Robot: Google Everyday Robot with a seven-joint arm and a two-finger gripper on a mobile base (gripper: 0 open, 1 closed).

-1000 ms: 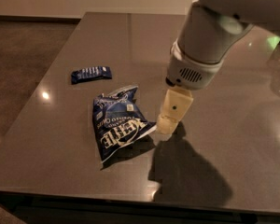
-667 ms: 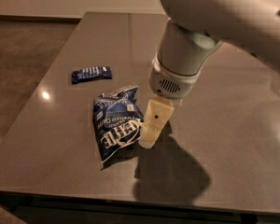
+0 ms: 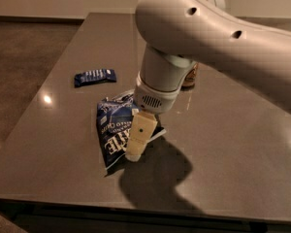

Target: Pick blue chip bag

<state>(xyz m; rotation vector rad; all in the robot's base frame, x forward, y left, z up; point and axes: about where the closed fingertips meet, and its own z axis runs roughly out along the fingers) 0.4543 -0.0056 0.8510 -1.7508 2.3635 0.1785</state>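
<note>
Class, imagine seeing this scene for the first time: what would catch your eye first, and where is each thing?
The bulky white robot arm dominates, reaching in from the upper right, its gripper at the right edge of the blue chip bag lying front-centre on the table. Next come the small blue packet, apart behind and left of the bag, and a can half hidden behind the arm.

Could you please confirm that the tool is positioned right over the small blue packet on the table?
Not quite: the camera view shows the tool positioned right over the large blue chip bag; the small blue packet lies apart, farther back.
</note>
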